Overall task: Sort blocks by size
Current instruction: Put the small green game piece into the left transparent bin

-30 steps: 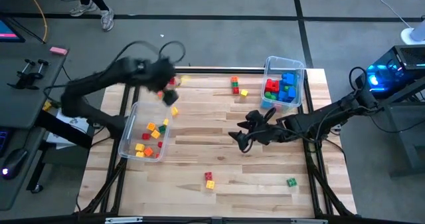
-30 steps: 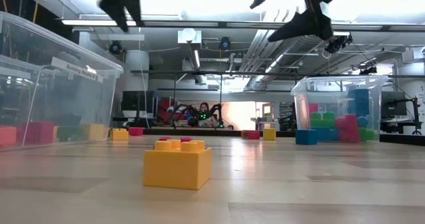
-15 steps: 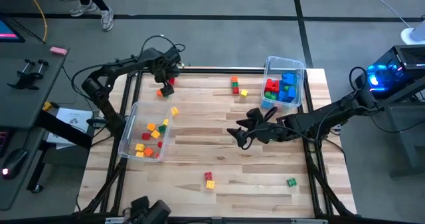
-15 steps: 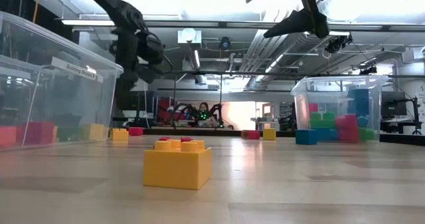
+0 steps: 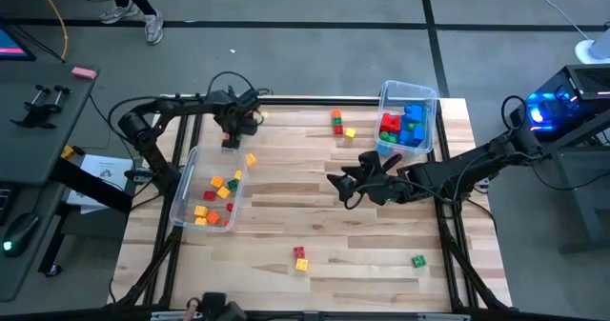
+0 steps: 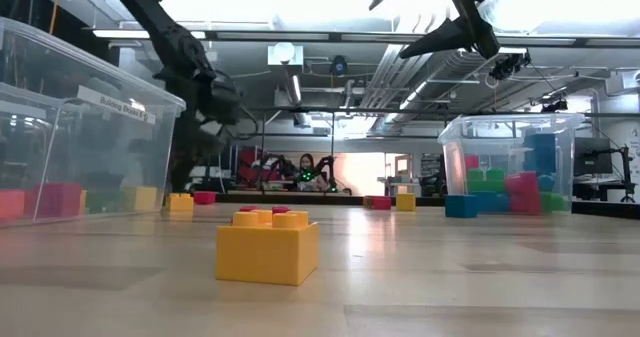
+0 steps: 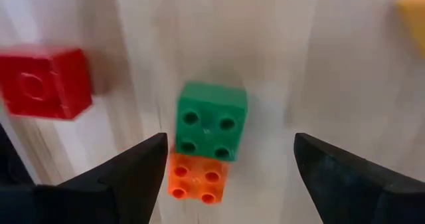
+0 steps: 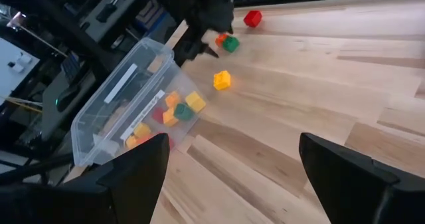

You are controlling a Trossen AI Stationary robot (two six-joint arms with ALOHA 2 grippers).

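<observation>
Two small blocks, green (image 7: 211, 120) and orange (image 7: 197, 177), lie between the open left hand's (image 7: 229, 161) fingers.

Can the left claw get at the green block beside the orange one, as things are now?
Probably yes. The left claw stands open right over the green block, with its fingers on either side; only the touching orange block might be caught too.

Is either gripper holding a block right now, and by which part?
Neither. The left gripper is open over a green block and orange block; the right gripper is open and empty over mid-table.
</observation>
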